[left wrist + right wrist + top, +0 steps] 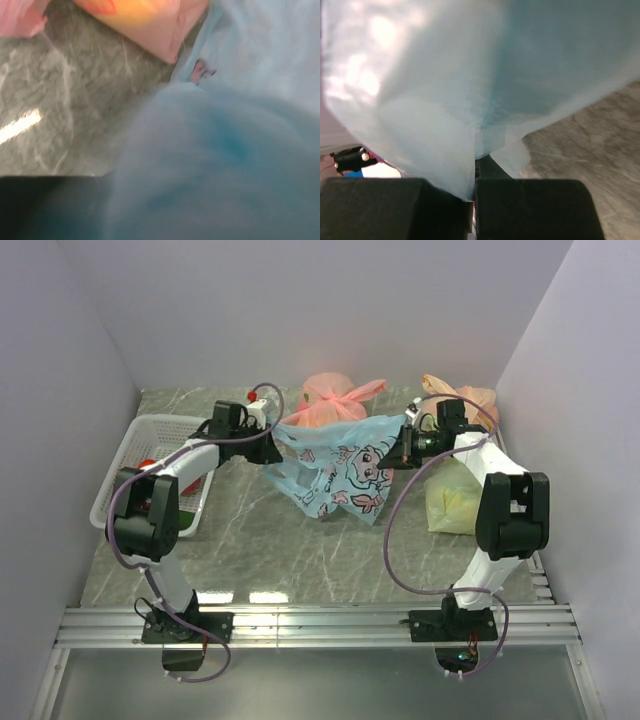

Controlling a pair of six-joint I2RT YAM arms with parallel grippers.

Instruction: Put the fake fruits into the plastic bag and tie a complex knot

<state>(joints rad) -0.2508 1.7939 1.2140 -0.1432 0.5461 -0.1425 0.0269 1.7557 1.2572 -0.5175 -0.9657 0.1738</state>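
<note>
Right gripper first: its two black fingers are pressed together on a fold of the plastic bag, with thin blue film pinched between them and spilling up over my wrist view. From above, I see the bag hanging off the table as a slack sheet strung between both arms, its cartoon print facing the camera and its lower corner drooping toward the surface.

On the other side, the bag's corner runs right up to the left gripper. That wrist camera is smothered in blurred blue plastic, so I cannot tell whether those fingers are clamped or apart.

The table is grey-green with pale marble veining, and bright patches of light reflect near its front edge. A ribbed metal rail along that edge carries both arm bases. Plain pale walls close in the back and both sides.

A white basket sits at the far left. Two knotted pink bags rest against the back wall, and a yellow-green bag lies just beside the right arm.
</note>
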